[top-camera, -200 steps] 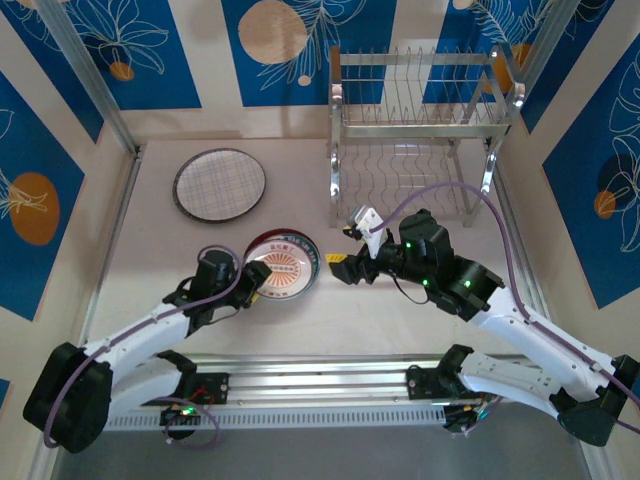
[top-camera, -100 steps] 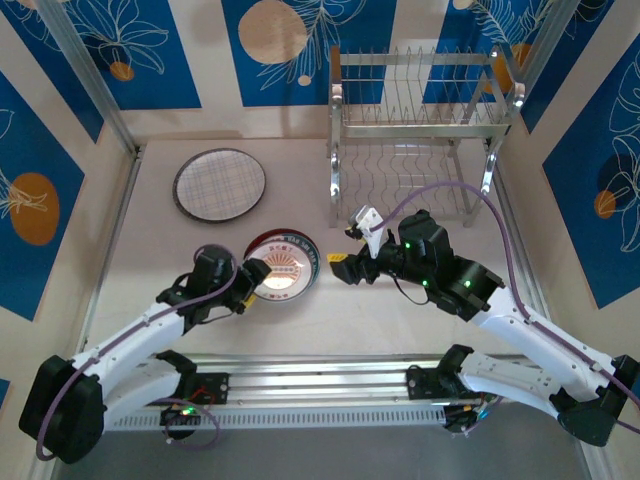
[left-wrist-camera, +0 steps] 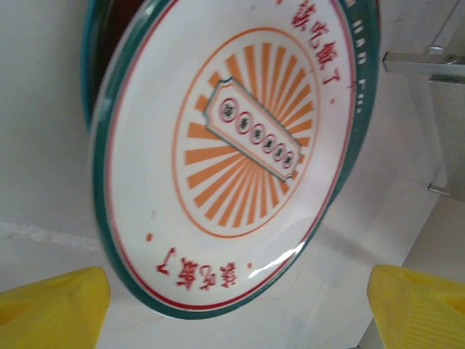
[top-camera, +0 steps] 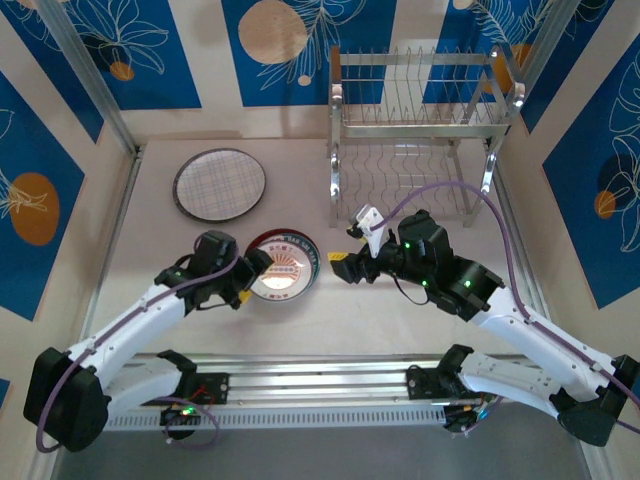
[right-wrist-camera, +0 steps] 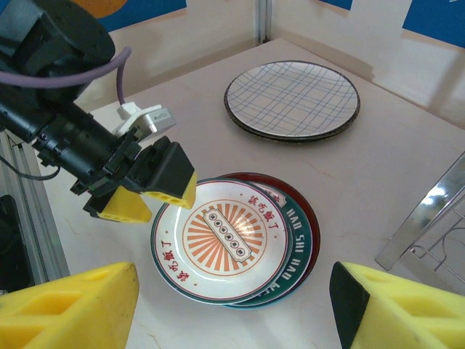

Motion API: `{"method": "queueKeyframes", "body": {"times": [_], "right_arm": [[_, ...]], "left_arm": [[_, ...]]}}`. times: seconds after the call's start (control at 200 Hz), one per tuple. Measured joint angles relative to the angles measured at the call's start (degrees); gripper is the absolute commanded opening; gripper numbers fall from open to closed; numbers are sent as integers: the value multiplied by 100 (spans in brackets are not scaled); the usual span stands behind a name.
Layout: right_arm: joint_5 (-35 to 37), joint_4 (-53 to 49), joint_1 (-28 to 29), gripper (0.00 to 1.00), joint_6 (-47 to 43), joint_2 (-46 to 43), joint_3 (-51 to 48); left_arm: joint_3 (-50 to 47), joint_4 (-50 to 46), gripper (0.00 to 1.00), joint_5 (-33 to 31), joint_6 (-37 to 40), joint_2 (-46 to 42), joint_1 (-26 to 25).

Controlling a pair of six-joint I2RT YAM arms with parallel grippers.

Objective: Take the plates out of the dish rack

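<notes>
Just beside the left rim of the sunburst plate [top-camera: 283,270], the left gripper [top-camera: 250,276], spread open, clasping nothing; cannot tell whether its tips touch the rim. Tops a stack on the surface [top-camera: 330,320], hiding all but crescents of a green-rimmed plate [right-wrist-camera: 299,243] and a dark red-rimmed plate [right-wrist-camera: 304,202] beneath. Upper rim cut off in the left wrist view. Between stack and dish rack [top-camera: 420,95], the right gripper [top-camera: 348,243], likewise released. Far left, well apart, the plaid plate [top-camera: 220,185], flat. Rack cropped to one leg at the right wrist view's edge; lower shelf wires hard to separate.
</notes>
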Motion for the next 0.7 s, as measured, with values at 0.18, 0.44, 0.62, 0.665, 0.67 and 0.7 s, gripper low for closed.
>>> {"method": "queueKeyframes", "body": {"times": [0.18,0.44,0.62,0.665,0.67,0.7], "right_arm": [[11,-39,0,71,42,0,0],[52,-129,2,71,61,-13,11],[79,-138,0,71,90,-59,11],[79,-136,0,71,90,-59,11],[76,-136,0,71,90,-59,11],[76,-136,0,71,87,-59,11]], "left_arm": [[374,-192,92,4,197,323,0],[953,-1163,96,-234,612,531,0],[1060,-1451,97,-365,728,420,0],[1027,-1447,97,-363,726,459,0],[1025,-1447,97,-363,728,466,0],[1012,-1445,98,-363,726,509,0]]}}
